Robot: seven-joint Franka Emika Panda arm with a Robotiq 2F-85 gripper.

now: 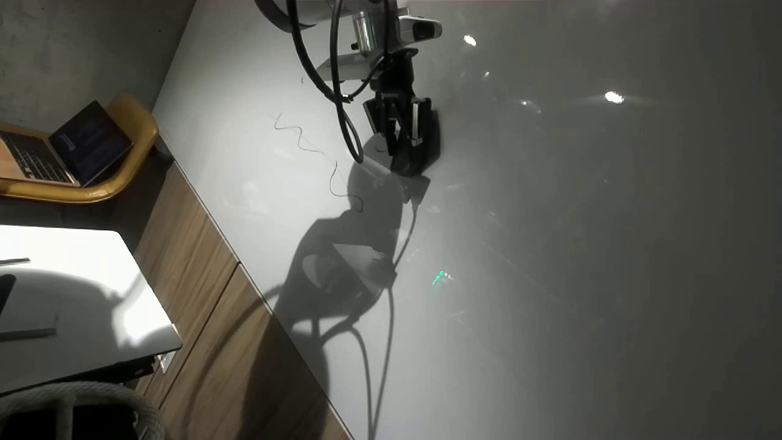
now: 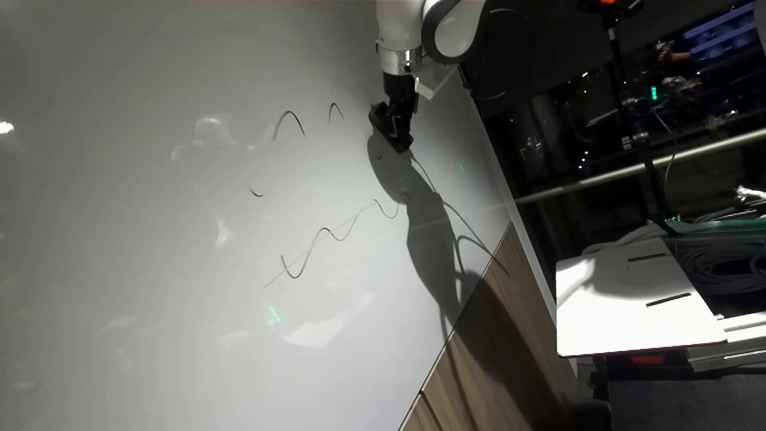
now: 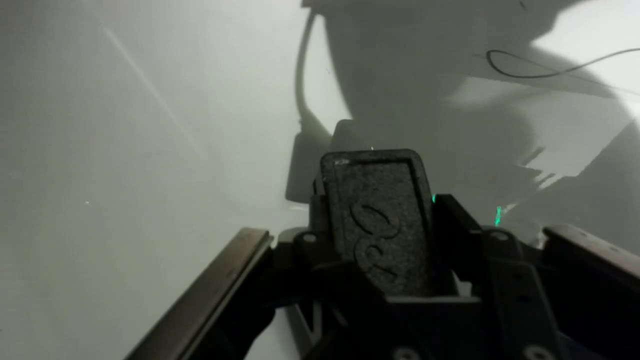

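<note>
- Black block: you have it clamped in the gripper, the fingers pressing its long sides, at the pale board, right of centre in an exterior view. I can't tell whether its underside touches the surface.
- Left, risk: the arched strokes could smear if you cross them with the block tilted onto one edge.
- Just left of the gripper, risk: the looped cable could rub or snag if you twist the wrist hard.
- At the grip, risk: heavy sideways drag could swivel the block between the fingers; pressing too close could scrape their hard tips on the board.
- Left, texture: the board looks smooth and glossy, with glare spots and faint streaks.
- Left of the block and nearer, the wavy line is thin and dark, winding along a faint straight one.
- In the grip, your block is an oblong with rounded corners, matte and grainy, its rimmed face carrying curved markings too dim to read.
- Right: brown, grained wood panels, then a flat white tabletop bearing two narrow dark strips.
</note>
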